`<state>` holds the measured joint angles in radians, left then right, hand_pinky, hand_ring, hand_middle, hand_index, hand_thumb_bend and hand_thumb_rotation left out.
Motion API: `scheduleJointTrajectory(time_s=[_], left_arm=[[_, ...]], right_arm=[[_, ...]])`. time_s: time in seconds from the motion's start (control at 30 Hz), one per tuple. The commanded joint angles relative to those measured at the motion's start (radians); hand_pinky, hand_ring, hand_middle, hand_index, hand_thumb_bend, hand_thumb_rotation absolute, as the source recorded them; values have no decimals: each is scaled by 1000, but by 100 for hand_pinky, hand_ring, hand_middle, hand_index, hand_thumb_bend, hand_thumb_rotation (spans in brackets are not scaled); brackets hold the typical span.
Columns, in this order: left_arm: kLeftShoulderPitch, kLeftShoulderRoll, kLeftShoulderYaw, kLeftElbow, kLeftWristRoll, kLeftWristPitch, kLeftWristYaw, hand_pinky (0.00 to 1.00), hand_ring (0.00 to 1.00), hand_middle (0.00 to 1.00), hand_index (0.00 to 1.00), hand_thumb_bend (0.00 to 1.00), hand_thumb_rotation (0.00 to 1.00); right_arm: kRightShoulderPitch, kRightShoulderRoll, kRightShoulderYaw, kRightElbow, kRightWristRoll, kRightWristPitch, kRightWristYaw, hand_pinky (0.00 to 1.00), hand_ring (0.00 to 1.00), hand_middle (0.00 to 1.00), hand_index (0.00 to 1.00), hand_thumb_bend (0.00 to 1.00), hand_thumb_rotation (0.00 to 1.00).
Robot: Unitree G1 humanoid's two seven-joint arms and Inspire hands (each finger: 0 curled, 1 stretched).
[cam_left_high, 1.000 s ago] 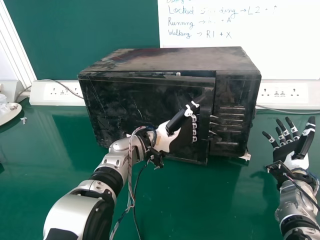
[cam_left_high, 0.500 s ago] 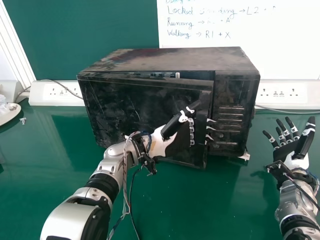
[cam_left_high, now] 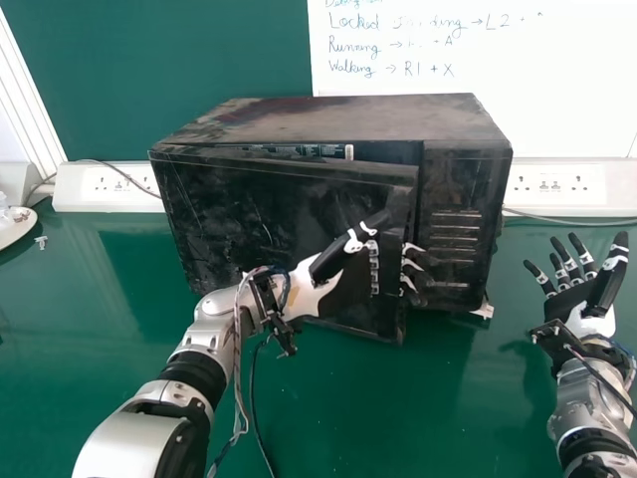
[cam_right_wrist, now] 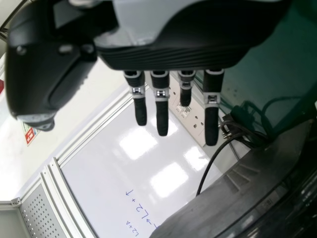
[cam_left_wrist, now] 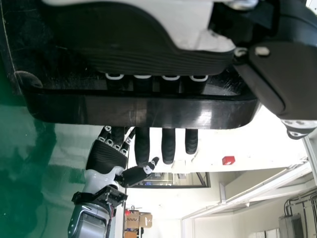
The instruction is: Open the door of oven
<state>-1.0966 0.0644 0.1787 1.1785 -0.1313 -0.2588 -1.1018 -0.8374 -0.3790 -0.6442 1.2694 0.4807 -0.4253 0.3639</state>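
Your left hand [cam_left_high: 343,284] is open at the front of the oven [cam_left_high: 348,119], its fingers [cam_left_wrist: 168,146] practically straight and running behind the edge strip of the door [cam_left_high: 249,224]. The tips come out past that strip, beside the slotted panel [cam_left_high: 463,234] to the hand's right. The thumb [cam_left_high: 343,251] stands up and away from the fingers, in front of the door, so you have the strip hooked rather than pinched.

The door is ajar: most of it spreads to the left of that hand, and its free edge, right at the fingers, stands out from the oven's front. Above the hand, you can see a gap along the door's top. The oven body is behind the hand, sitting on the counter [cam_left_high: 398,423].

Your right hand [cam_left_high: 565,302] is over the counter, to the right of the oven and apart from it. It is open too, palm facing left, fingers spread, with nothing in it.

Farther back, beyond your left hand, there's a whiteboard [cam_left_high: 577,115] on the wall. One socket strip [cam_left_high: 109,184] is to that hand's left; another [cam_left_high: 587,184] is beyond your right hand.
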Motion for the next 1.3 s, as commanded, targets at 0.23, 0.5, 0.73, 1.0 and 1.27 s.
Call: scheduleJointTrajectory(time_s=[0.23,0.5,0.73,1.0,1.27], left_arm=[[46,41,-11,-27,-9,-89,-27,51,69,81,89,88,91],[71,63,-7,-59,-30,-63,-70,46,63,77,88,92,84],[94,91,1,-105,-85,17,-181,46,63,77,85,93,82],[127,116,10,-145,-132,-1,-303,45,62,77,86,86,87],[159,145,14,-177,-169,-9,-383,43,58,76,85,84,88]], right_arm=[[-11,0,-1,-5,2,-3,-6,38,42,55,65,98,88],[-13,-1,-3,-5,2,-3,-12,35,39,52,63,97,88],[-13,-3,-3,-1,3,2,-6,33,37,49,62,98,87],[-13,-5,-4,-1,4,3,-6,31,36,47,60,98,86],[-13,-6,-3,-2,2,3,-11,30,34,46,58,97,86]])
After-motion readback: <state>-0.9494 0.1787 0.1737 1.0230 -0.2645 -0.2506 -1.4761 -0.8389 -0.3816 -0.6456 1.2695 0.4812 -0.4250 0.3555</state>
